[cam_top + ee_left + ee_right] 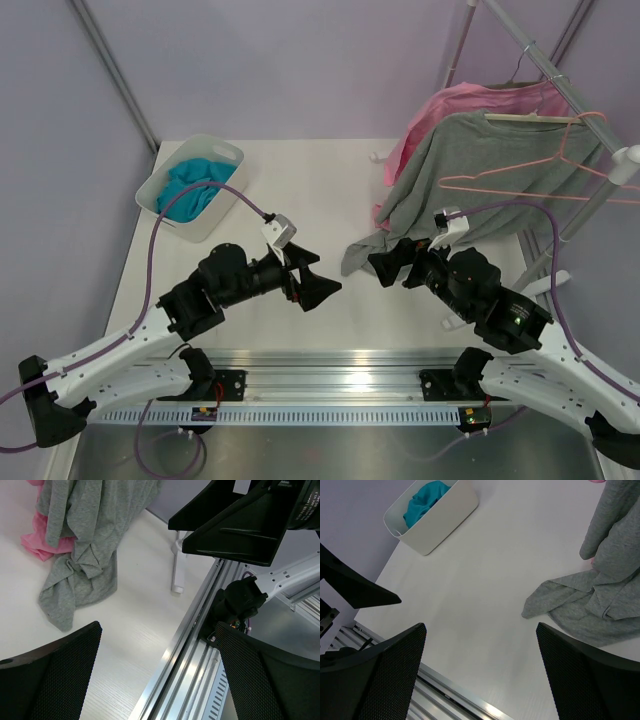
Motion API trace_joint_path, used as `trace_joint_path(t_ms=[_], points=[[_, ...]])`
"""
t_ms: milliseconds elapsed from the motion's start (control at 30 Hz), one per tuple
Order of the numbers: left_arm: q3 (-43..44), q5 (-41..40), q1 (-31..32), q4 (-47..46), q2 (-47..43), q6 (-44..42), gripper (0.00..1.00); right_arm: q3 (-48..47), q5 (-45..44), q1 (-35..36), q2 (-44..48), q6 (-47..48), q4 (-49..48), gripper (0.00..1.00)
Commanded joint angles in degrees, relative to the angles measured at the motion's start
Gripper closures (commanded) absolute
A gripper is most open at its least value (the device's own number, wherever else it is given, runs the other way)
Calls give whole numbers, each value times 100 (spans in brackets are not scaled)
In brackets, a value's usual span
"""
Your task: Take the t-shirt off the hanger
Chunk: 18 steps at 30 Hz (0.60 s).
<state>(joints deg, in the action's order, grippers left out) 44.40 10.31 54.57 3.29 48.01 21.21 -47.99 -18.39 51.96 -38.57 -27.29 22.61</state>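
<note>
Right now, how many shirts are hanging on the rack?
2. The grey t-shirt hangs nearer the arms, its lower end pooled on the table. The pink t-shirt hangs just behind it, mostly covered. Another could be hidden behind them.

**Left wrist view.** My left gripper frames the lower edge. Its two black, mesh-faced fingers stand wide apart with nothing between them. Above the left finger, the grey t-shirt hangs down from the top edge, and its lower end lies bunched in folds on the white counter. A pink garment shows just behind it at the left, touching the counter. To the right of the t-shirt, a white post foot stands near the counter's edge, beside the aluminium rail. My right gripper fills the upper right, and a black arm joint sits at the rail below it.
</note>
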Motion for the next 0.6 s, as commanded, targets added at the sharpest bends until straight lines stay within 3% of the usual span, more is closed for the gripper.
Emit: trace_joint_path(t_ms=[0,333,567], points=[[60,77,1,-267,-37,-56,1,-220,38,-20,68,-31,-11,0],[437,-345,1,-74,121,6,1,-255,90,-20,130,-145,436,1],[1667,-187,1,-48,472,-556,1,693,486,-20,385,-479,367,0]])
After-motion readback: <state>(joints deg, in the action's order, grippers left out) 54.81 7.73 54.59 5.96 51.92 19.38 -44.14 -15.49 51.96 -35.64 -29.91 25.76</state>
